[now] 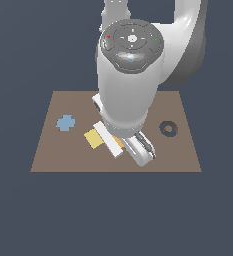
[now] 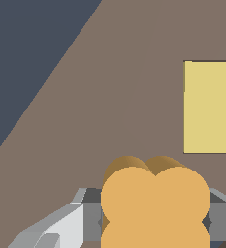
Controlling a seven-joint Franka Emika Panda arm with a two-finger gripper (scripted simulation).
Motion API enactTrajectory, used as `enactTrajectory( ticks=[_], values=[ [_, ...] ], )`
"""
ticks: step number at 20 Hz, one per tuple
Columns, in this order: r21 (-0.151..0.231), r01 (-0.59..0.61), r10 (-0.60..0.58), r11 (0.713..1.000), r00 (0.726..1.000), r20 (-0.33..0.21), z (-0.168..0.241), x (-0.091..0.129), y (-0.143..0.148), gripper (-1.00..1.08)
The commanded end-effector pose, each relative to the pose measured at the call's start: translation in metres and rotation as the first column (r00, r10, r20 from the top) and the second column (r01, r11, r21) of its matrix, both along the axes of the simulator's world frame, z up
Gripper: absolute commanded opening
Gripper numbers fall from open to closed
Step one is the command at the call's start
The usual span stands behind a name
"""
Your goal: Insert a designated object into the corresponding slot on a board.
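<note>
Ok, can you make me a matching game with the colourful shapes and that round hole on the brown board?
Things:
1. flat orange clover-shaped piece
2. flat yellow square tile
3. flat light-blue cross piece
4. dark ring-shaped round recess

Places:
A. nearest the board's edge on the exterior view's left
B. between the fingers of the pincer
C. near the board's edge on the exterior view's right
D. lying on the large flat brown board, between the cross and the arm

Pairs: 1-B, 2-D, 3-A, 4-C
</note>
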State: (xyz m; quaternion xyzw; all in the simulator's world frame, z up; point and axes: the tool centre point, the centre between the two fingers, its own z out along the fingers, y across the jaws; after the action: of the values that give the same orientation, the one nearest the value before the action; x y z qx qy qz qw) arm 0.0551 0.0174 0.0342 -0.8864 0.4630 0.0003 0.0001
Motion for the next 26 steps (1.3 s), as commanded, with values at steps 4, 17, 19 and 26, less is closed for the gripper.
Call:
enactTrajectory(
  ticks=[4, 17, 19, 26],
  values=[
    [0.000, 0.210, -0.210, 0.978, 0.978, 0.000, 0.002, -0.020, -0.001, -1.00],
    [0.000, 0.531, -0.531, 0.847, 0.847, -0.001, 0.005, -0.052, 0.008, -1.00],
    [0.000, 0.557, -0.557, 0.831, 0.831, -0.001, 0.006, -0.054, 0.009, -1.00],
    [0.000, 0.606, -0.606, 0.795, 0.795, -0.001, 0.006, -0.059, 0.012, -1.00]
  ],
)
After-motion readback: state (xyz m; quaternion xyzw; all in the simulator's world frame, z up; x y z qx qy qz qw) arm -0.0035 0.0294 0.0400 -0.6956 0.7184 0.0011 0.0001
